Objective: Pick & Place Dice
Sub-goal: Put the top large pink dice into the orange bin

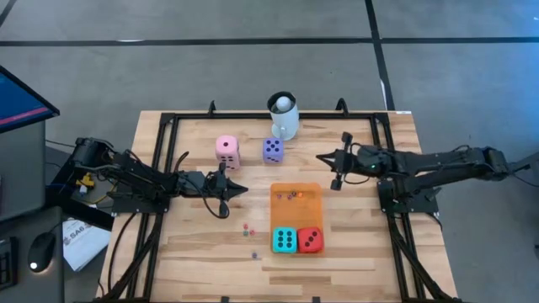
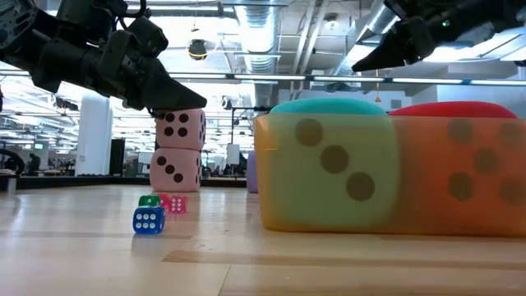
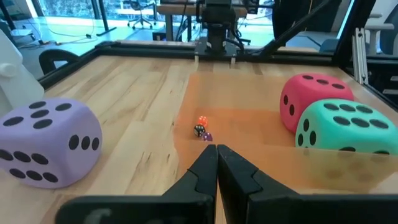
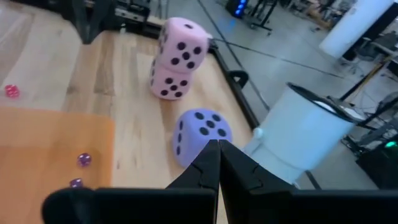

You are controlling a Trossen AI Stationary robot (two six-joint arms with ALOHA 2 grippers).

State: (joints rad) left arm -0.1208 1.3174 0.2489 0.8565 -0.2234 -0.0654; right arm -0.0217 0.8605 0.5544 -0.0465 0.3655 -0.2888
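Observation:
Two pink dice stand stacked [image 4: 177, 59] at the far left of the table, the upper [image 2: 181, 127] resting on the lower [image 2: 175, 168]. A purple die [image 1: 272, 150] sits beside them. A teal die [image 1: 284, 240] and a red die [image 1: 310, 240] rest in the near end of the orange bin [image 1: 296, 210]. Tiny dice lie in the bin [image 3: 200, 127] and on the wood [image 2: 149, 219]. My left gripper [image 1: 242, 190] is shut, hovering left of the bin. My right gripper [image 1: 320, 156] is shut, in the air right of the purple die.
A white mug with a ball [image 1: 284, 115] stands at the far edge behind the purple die. A black frame [image 1: 160, 168] runs around the tabletop. Bare wood lies between the bin and the right rail.

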